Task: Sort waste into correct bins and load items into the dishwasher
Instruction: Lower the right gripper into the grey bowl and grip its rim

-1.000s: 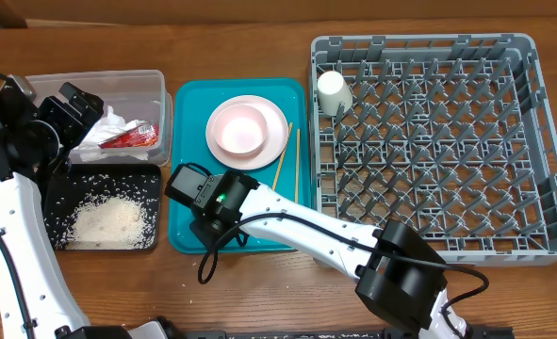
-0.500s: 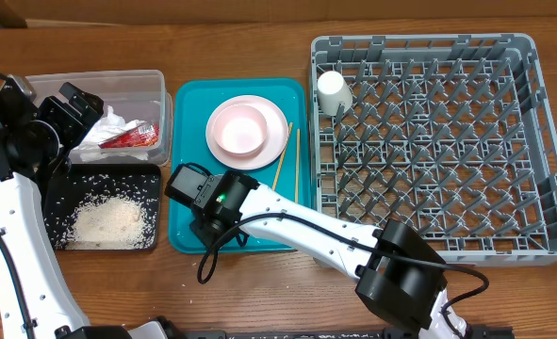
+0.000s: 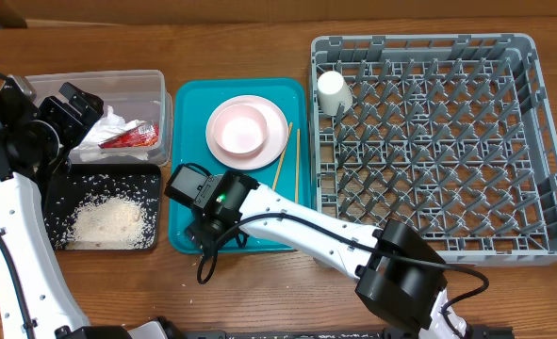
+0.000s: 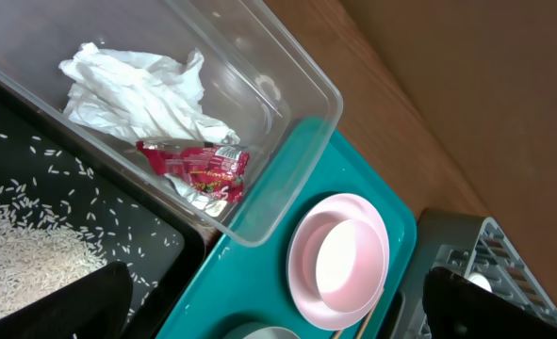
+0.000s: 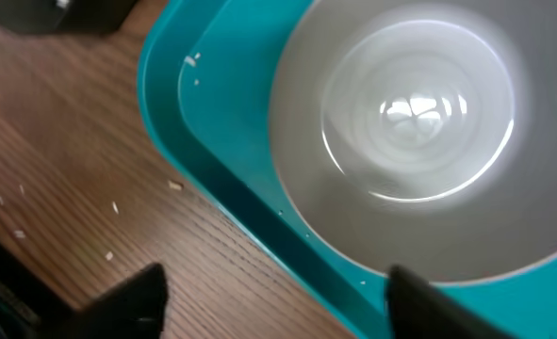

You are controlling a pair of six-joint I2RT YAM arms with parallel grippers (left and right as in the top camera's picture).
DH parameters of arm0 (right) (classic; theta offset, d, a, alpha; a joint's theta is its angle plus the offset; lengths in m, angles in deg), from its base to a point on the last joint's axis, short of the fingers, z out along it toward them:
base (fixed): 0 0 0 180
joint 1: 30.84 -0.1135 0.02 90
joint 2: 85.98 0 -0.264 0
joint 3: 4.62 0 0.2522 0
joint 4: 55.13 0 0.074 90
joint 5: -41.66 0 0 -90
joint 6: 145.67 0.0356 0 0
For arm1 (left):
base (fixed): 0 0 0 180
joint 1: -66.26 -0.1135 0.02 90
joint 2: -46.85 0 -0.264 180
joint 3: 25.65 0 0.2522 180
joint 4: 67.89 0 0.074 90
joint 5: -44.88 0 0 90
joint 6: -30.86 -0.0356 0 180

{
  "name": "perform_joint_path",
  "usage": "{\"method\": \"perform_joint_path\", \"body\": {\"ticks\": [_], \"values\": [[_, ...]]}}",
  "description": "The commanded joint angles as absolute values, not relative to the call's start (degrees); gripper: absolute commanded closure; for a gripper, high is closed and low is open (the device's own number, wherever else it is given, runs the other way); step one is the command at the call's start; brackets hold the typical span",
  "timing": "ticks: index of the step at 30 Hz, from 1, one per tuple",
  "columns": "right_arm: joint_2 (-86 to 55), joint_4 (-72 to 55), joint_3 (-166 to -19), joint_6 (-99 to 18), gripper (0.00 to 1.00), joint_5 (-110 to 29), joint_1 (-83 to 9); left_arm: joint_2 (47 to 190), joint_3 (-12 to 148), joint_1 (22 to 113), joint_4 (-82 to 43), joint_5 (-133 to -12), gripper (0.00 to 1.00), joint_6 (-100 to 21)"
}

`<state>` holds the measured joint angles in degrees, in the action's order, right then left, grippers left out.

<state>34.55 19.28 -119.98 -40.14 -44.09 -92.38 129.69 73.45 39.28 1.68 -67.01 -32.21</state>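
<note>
One cup [image 3: 333,91] stood racked, wrapper [image 3: 127,137] and rice [image 3: 108,221] binned, tray [image 3: 188,122] dishes [image 3: 276,132] waited; left fingers [image 4: 71,306] and right fingers [image 5: 132,297] gaped empty.

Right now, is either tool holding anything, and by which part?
Nothing is held. The left tool is open by the clear tub; the right tool is open at the grey-green bowl.

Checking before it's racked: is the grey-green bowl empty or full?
Empty. The right wrist view shows the grey-green bowl upright on the teal tray, its inside bare and glossy.
</note>
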Motion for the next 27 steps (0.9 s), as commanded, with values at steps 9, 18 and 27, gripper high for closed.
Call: {"method": "perform_joint_path", "body": {"ticks": [9, 18, 27], "values": [[34.73, 18.47, -119.89, -40.43, 0.54, -43.83, -92.49, 129.65, 74.94, 39.65, 1.74, -66.99, 0.00, -31.70], [34.73, 7.93, -113.01, -43.51, 0.55, -48.88, -92.99, 129.65, 74.94, 39.65, 1.74, -66.99, 0.00, -31.70], [34.75, 0.24, -107.68, -45.65, 0.63, -50.43, -92.99, 129.67, 74.94, 39.72, 1.77, -66.99, 0.00, -31.70]]}}
